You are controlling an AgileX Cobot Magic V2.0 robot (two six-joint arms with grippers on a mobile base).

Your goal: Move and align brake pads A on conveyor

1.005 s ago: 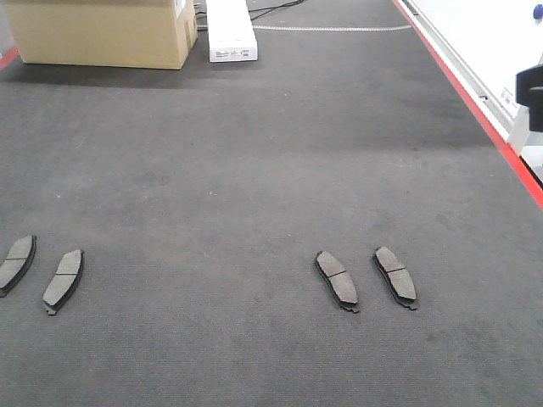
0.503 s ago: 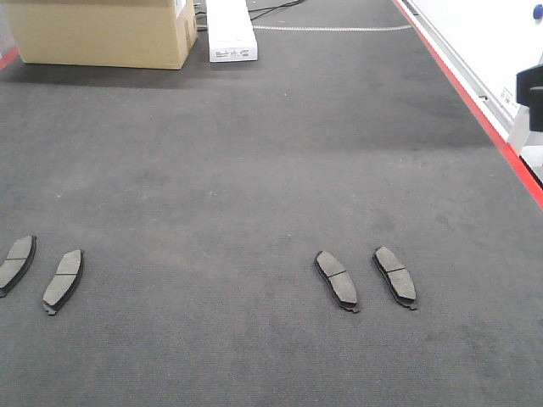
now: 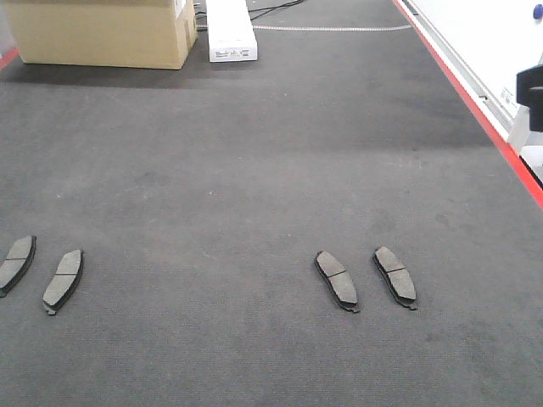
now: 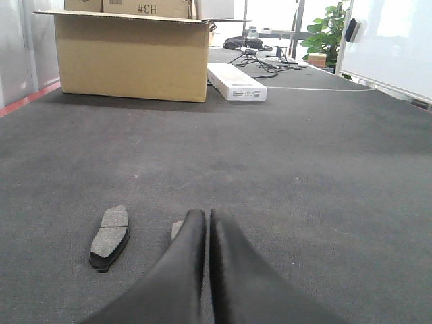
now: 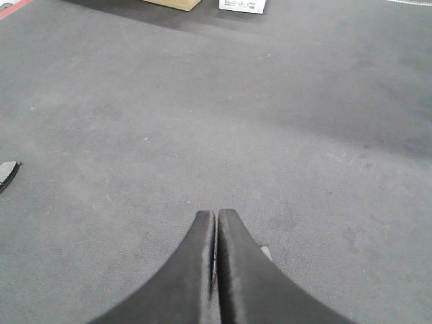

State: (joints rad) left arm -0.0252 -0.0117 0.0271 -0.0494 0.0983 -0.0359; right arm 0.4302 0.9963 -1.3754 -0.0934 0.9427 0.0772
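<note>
Conveyor: dark ribbed belt, red edge stripe at right.
Cardboard box at far end.
Brake pads A, friction face up, in two pairs: left pair, long axes tilted right; right pair, tilted left.
Left tool closed, empty; one pad just left of tip, another partly hidden behind it.
Right tool closed, empty; pad edge well left.

Workshop: conveyor, cardboard box
</note>
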